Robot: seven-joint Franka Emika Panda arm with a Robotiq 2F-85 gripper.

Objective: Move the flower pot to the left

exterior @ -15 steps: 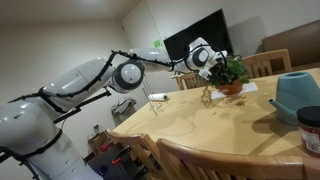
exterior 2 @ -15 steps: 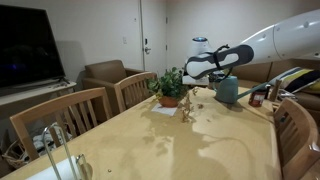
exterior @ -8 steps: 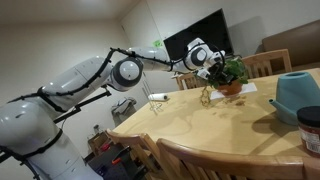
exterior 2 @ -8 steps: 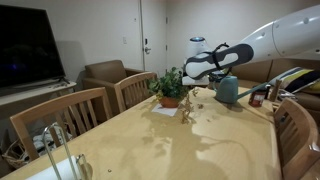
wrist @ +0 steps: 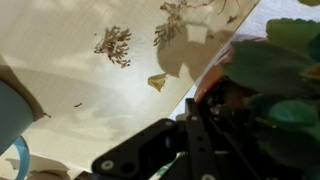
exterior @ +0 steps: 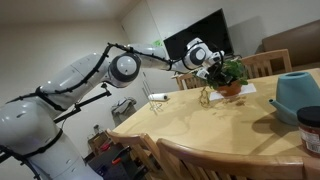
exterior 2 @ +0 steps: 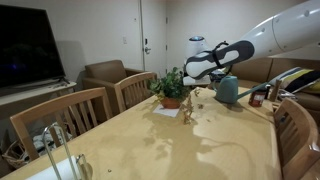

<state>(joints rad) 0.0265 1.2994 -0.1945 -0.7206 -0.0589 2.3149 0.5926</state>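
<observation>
The flower pot (exterior: 231, 88), a small terracotta pot with a bushy green plant, stands at the table's far side on a white sheet in both exterior views (exterior 2: 170, 101). My gripper (exterior: 213, 66) reaches into the plant's side, level with the leaves (exterior 2: 188, 76). In the wrist view the dark fingers lie pressed together, my gripper (wrist: 190, 100) ending at the orange pot rim (wrist: 212, 80) under large leaves. No gap shows between the fingers, and they look pinched on the rim.
A teal rounded container (exterior: 297, 92) (exterior 2: 227, 90) stands near the pot. Small dried sprigs (exterior 2: 186, 112) lie on the tabletop (wrist: 115, 43). A dark jar (exterior: 310, 128), a wire rack (exterior 2: 55, 150) and wooden chairs (exterior 2: 60, 115) are at the table's edges.
The arm and gripper have shifted slightly sideways beside the plant. The fingers stay shut, and the pot has slid slightly with them.
</observation>
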